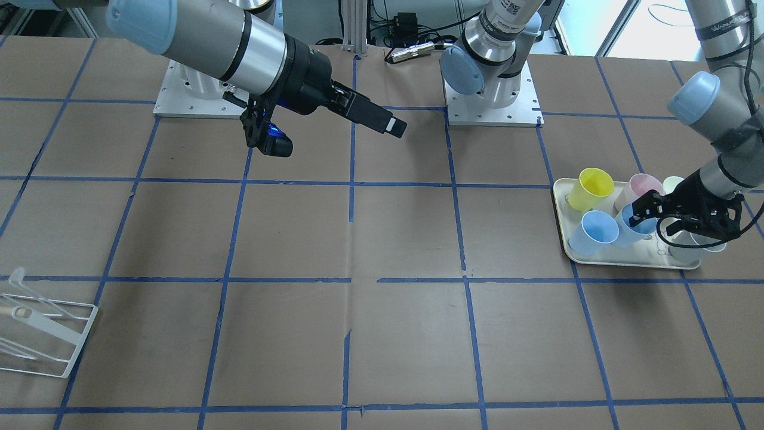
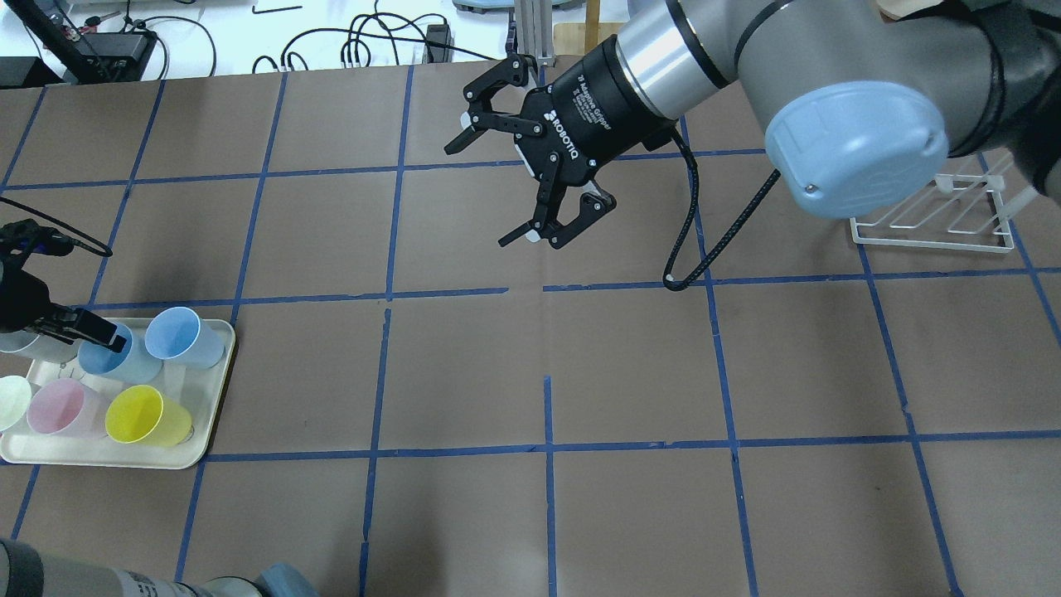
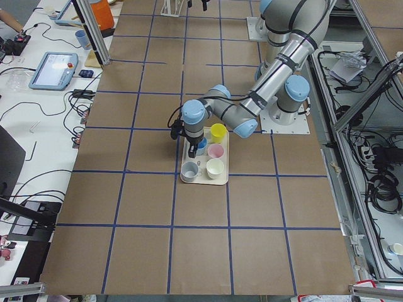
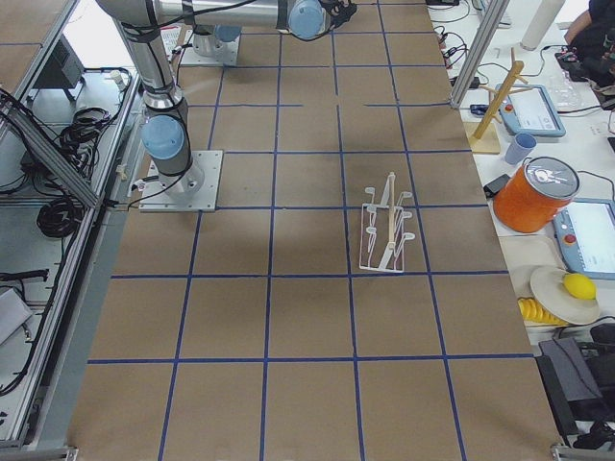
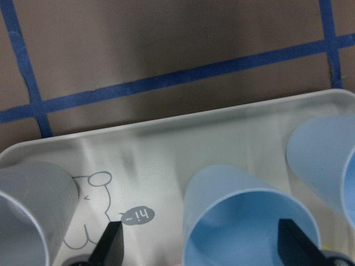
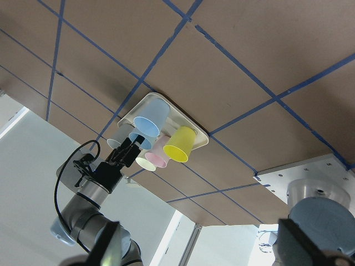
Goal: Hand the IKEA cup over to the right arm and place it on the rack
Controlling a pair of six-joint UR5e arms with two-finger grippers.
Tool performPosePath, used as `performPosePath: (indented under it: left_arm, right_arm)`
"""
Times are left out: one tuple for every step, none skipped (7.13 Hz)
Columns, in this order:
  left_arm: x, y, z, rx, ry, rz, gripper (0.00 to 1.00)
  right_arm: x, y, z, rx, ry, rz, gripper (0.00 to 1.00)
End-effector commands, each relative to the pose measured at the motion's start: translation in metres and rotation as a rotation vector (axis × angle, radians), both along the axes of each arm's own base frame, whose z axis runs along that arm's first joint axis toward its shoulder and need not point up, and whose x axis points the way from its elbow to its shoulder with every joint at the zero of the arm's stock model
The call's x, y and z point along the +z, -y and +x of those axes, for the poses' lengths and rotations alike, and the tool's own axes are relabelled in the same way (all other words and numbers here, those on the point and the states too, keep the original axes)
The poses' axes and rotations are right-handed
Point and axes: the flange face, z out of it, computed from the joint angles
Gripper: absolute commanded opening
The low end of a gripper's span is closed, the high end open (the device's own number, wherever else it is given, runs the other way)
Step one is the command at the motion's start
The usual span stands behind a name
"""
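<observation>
Two pale blue IKEA cups lie tilted on a cream tray (image 2: 108,458). One cup (image 2: 184,336) is free. The other cup (image 2: 116,361) is under my left gripper (image 2: 89,333). In the left wrist view this cup (image 5: 249,221) sits between the two black fingertips (image 5: 111,246), nearer the right one; the left gripper (image 5: 199,241) is open around it. My right gripper (image 2: 481,192) hangs open and empty over the table's middle back. The white wire rack (image 2: 937,224) stands at the right, partly hidden by my right arm, and also shows in the front-facing view (image 1: 42,334).
The tray (image 1: 627,258) also holds a yellow cup (image 2: 145,414), a pink cup (image 2: 62,409), a pale green cup (image 2: 12,398) and a grey cup (image 2: 29,347), all close together. A black cable (image 2: 713,232) loops below my right wrist. Blue tape lines grid the brown table.
</observation>
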Motion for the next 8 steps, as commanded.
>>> performPosePath:
  left_arm:
    - [-0.006, 0.001, 0.002, 0.001, 0.002, 0.001, 0.68]
    - [-0.01, 0.002, 0.003, 0.001, -0.003, 0.006, 0.5]
    - [-0.012, 0.002, 0.003, 0.002, -0.004, 0.01, 0.27]
    - [-0.01, 0.003, 0.004, 0.004, -0.002, 0.006, 0.05]
    - [-0.012, 0.003, 0.003, 0.007, -0.005, 0.007, 0.0]
    - [-0.004, 0.005, 0.006, 0.008, 0.004, -0.005, 0.0]
    - [0.021, 0.012, 0.01, 0.012, 0.028, -0.039, 0.0]
    - [0.046, 0.017, 0.012, 0.017, 0.006, -0.046, 0.0]
  right_arm:
    - [-0.003, -0.002, 0.01, 0.018, 0.009, 0.002, 1.0]
    - [-0.003, -0.002, 0.01, 0.018, 0.013, 0.003, 1.0]
    - [-0.003, -0.002, 0.01, 0.016, 0.009, 0.006, 1.0]
    - [-0.003, -0.002, 0.01, 0.017, 0.011, 0.004, 1.0]
    - [-0.003, -0.002, 0.01, 0.017, 0.011, 0.004, 1.0]
    - [-0.003, -0.002, 0.01, 0.017, 0.013, 0.004, 1.0]
    - [-0.003, -0.002, 0.01, 0.017, 0.014, 0.004, 1.0]
    - [-0.004, -0.002, 0.011, 0.017, 0.016, 0.006, 1.0]
